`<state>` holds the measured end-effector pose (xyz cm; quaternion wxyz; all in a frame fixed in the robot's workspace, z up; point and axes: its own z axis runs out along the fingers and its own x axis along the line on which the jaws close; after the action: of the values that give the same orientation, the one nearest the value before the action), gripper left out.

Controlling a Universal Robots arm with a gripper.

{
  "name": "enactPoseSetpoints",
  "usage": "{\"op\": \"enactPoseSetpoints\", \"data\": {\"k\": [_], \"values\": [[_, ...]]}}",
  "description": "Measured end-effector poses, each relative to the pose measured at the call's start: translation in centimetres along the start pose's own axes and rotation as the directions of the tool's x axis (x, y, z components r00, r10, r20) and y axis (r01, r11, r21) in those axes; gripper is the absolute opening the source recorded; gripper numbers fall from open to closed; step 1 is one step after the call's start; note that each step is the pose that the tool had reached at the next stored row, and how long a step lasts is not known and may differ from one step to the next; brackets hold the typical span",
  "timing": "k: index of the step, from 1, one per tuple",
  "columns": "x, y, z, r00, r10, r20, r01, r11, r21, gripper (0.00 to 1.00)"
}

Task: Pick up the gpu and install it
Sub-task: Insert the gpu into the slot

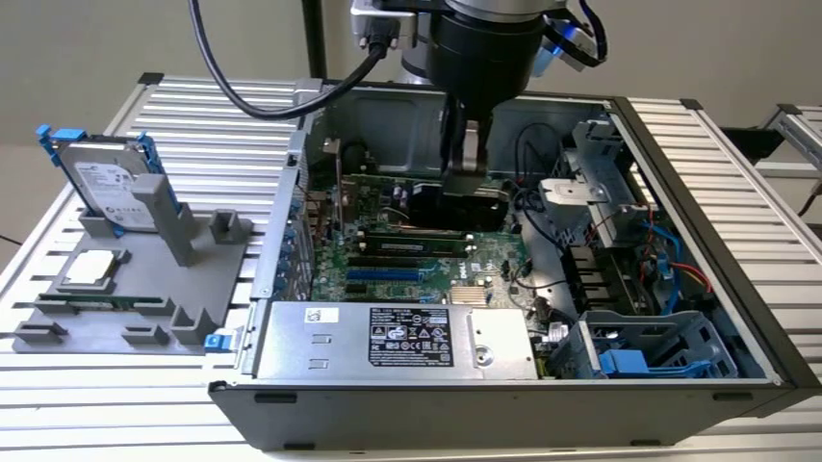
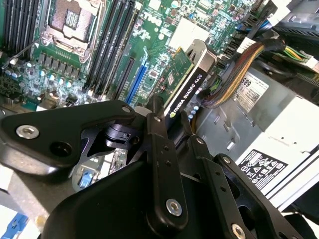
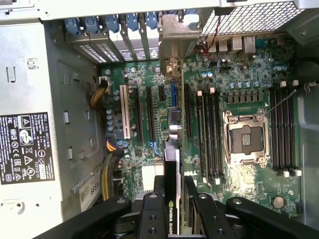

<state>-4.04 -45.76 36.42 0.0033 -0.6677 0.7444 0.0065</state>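
The gpu (image 2: 185, 82), a thin green circuit card with a black cooler block along one face, is being held on edge by the gripper (image 3: 172, 206), whose black jaws are being kept narrow against its two faces in both wrist views. In the exterior view the card (image 1: 465, 204) is being carried inside the open computer case (image 1: 719, 173), just above the green motherboard (image 1: 385, 265) toward the far side of the case, with the power supply (image 1: 398, 339) lying at the near side. Well apart, on the exterior view's left, a hard drive (image 1: 106, 178) in a blue frame is being kept upright on a grey fixture tray (image 1: 154, 279).
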Motion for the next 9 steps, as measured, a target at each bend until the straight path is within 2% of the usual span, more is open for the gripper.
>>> {"op": "enactPoseSetpoints", "data": {"k": [9], "values": [[0.01, 0.00, 0.53, 1.0000, 0.000, -0.0002, 0.000, 1.0000, -0.0001, 0.00]]}}
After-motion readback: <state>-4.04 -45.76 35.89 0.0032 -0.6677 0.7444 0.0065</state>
